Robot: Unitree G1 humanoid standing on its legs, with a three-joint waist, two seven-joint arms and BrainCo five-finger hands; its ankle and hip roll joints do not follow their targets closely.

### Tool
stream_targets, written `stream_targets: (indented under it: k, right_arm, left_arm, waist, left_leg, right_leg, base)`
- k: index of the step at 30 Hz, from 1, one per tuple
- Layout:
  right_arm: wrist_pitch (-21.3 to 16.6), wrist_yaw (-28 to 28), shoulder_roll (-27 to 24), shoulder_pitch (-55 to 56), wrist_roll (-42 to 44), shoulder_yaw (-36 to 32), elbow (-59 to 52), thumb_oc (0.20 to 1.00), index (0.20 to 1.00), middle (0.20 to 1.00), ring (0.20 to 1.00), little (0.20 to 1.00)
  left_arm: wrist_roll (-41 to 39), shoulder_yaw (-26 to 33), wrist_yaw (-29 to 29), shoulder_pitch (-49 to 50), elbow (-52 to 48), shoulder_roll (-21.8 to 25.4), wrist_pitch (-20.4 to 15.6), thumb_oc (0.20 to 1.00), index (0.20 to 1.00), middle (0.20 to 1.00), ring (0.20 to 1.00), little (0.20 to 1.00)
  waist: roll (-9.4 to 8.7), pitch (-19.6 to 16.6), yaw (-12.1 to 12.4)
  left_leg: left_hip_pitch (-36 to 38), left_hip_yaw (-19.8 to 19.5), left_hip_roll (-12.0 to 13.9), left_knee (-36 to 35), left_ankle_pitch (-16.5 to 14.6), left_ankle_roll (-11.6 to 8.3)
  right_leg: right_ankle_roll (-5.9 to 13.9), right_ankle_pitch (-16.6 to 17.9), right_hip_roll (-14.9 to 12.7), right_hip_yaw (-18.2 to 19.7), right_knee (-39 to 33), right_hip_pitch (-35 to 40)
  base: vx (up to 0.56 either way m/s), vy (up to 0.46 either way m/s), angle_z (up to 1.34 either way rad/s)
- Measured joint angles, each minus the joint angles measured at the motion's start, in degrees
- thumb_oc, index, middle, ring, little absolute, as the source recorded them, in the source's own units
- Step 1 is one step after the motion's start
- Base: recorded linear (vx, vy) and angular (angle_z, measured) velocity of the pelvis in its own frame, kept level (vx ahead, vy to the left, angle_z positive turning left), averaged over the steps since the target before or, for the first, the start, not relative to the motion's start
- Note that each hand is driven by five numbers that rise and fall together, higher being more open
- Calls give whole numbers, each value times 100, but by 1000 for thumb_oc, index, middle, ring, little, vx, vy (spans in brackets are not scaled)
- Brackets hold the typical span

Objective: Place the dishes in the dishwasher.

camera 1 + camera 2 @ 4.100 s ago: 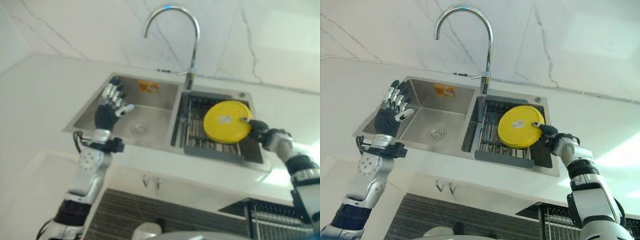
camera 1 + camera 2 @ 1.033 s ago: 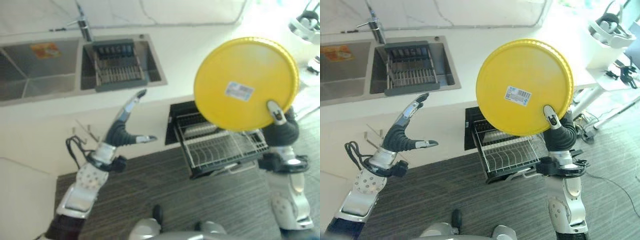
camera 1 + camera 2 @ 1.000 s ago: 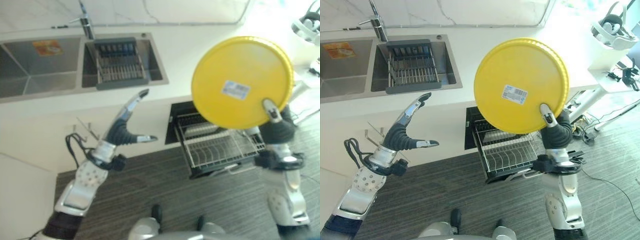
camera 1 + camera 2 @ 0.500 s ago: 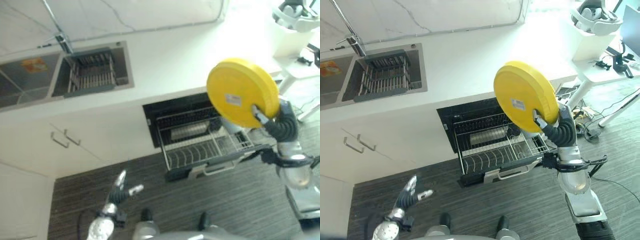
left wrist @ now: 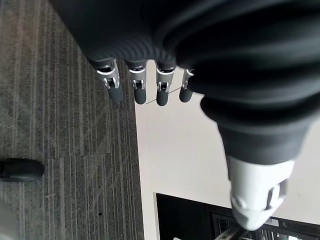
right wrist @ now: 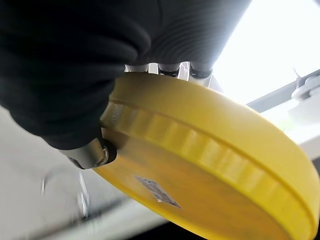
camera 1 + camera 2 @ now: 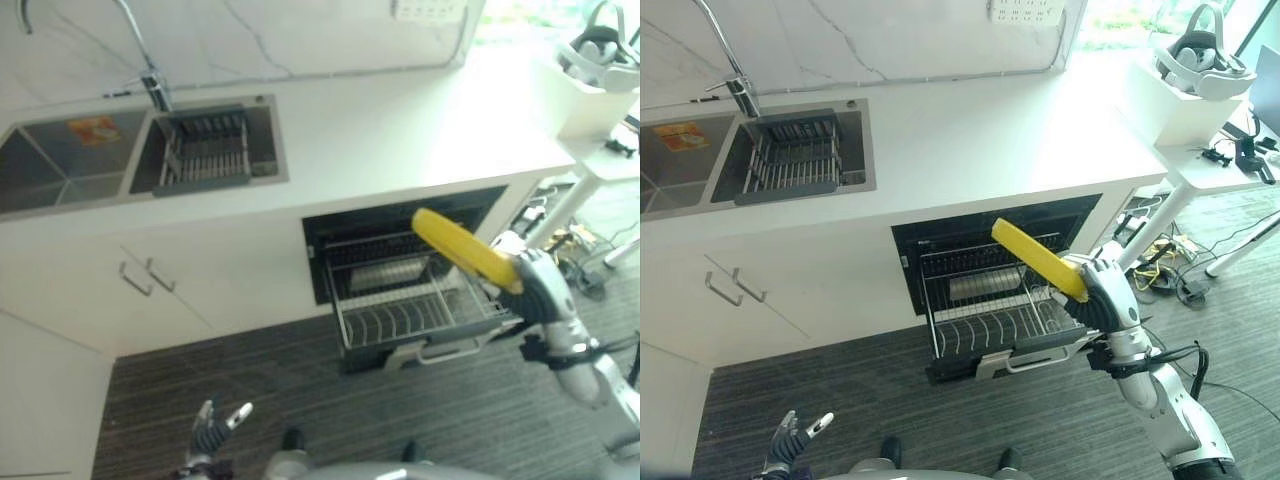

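Now swung down edge-on over the pulled-out dishwasher rack [image 7: 1000, 325], yellow plate [image 7: 1040, 260] pinched at rim by right hand [image 7: 1102, 295], left hand [image 7: 790, 437] spread low; risks striking wires, slipping free.

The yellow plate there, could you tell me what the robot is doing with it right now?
The robot's right hand is pinching a yellow plate by its rim, held edge-on and tilted above the pulled-out dishwasher rack. The plate is not yet set into the rack. The left hand hangs low over the floor with its fingers straight, holding nothing. Up on the counter, a dish drainer sits in the right basin of the sink.
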Motion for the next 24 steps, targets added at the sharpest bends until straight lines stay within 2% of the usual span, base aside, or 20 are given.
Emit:
stream_targets:
  k: [5, 10, 20, 21, 24]
  right_arm:
    - [147, 245, 134, -457, 130, 557, 1315, 200, 200, 200, 200, 200]
    - [250, 674, 143, -635, 139, 1068, 1673, 200, 200, 200, 200, 200]
    - [507, 1201, 267, -1067, 302, 1098, 2090, 200, 200, 200, 200, 200]
    - [622, 1296, 262, -1241, 300, 1096, 2135, 200, 200, 200, 200, 200]
    - [629, 1390, 262, -1440, 298, 1101, 2212, 200, 200, 200, 200, 200]
  left_arm:
    - [57, 25, 134, -80, 209, 105, 121, 1000, 1000, 1000, 1000, 1000]
    - [410, 168, 228, -45, 274, 194, 230, 1000, 1000, 1000, 1000, 1000]
    - [445, 169, 216, 101, 198, 269, 391, 1000, 1000, 1000, 1000, 1000]
    - [443, 167, 205, 87, 161, 301, 419, 1000, 1000, 1000, 1000, 1000]
    - [444, 162, 195, 78, 129, 328, 458, 1000, 1000, 1000, 1000, 1000]
  waist:
    - [-102, 11, 85]
    - [-133, 18, 334]
    - [-193, 79, 586]
    - [-191, 142, 653]
    - [-129, 280, 829]
  left_leg:
    - [4, -48, -24, -3, -1, 0]
    - [10, -210, -42, -3, 0, 0]
    - [9, -388, -158, -3, -11, 19]
    - [-12, -445, -161, 19, 4, 24]
    - [-62, -508, -166, 32, 25, 15]
  right_leg:
    - [14, -10, 2, -47, -1, 40]
    - [52, -39, -13, -215, -1, 166]
    - [125, -92, -115, -410, -1, 300]
    - [126, -93, -114, -462, -1, 309]
    - [132, -98, -109, -525, -1, 308]
  base:
    - [11, -3, 4]
    - [31, -8, 17]
    - [50, 22, 11]
    - [-9, 0, 13]
    - [2, -20, 14]
